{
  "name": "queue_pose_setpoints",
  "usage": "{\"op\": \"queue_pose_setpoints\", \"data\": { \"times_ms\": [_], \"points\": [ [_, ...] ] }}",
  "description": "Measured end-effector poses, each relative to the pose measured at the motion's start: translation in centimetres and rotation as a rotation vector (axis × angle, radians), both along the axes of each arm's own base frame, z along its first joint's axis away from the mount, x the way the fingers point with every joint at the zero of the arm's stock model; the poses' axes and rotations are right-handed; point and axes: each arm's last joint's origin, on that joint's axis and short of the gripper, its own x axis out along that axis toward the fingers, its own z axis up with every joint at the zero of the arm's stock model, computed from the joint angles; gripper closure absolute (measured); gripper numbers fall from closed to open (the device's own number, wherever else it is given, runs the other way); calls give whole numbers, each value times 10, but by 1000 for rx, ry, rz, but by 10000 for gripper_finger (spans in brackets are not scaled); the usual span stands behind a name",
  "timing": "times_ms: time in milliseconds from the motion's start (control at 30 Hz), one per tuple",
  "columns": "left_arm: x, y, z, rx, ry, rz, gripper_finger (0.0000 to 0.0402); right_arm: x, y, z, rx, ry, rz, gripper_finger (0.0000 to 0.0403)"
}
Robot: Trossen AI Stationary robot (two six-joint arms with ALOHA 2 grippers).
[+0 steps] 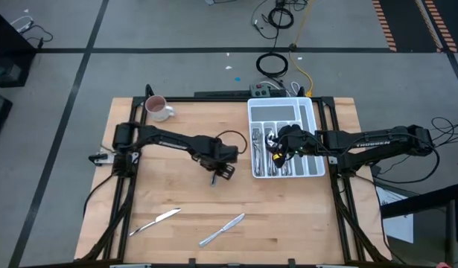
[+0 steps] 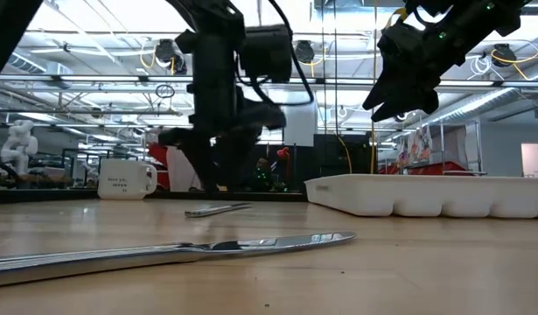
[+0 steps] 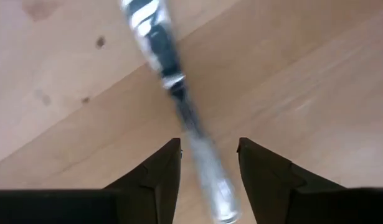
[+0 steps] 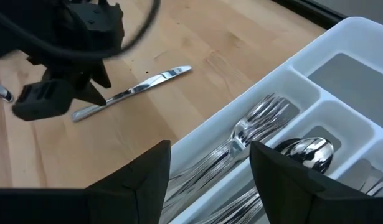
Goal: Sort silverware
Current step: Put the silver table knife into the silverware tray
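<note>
Mostly slim, shiny silverware — both grippers' fingers partly open, holding nothing.

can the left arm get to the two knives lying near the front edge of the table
Probably yes. The left gripper hangs partly open over another utensil mid-table, and both knives lie in the open with nothing between; the tray sits off to the side.
</note>
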Motion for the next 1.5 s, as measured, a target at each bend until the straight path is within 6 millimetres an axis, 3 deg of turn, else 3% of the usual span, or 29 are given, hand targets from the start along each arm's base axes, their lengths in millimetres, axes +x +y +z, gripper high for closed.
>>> {"op": "queue_pose_setpoints", "data": {
  "times_ms": [367, 667, 800, 1033, 1200, 1500],
  "points": [
    [8, 3, -10, 9, 13, -14, 205, 0, 0, 0, -12, 6, 13, 192],
    [12, 4, -35, -37, 84, 21, 210, 0, 0, 0, -15, 13, 15, 192],
    [11, 4, -38, -39, 100, 36, 246, 0, 0, -1, -13, 13, 14, 193],
    [14, 1, -48, -41, 114, -23, 383, 0, 0, -1, -13, 13, 13, 193],
    [16, 0, -48, -56, 94, -31, 397, 0, 0, -1, -13, 13, 13, 193],
    [25, -2, -28, -39, 124, -82, 400, 0, 0, -1, -13, 13, 13, 193]
  ]
}}
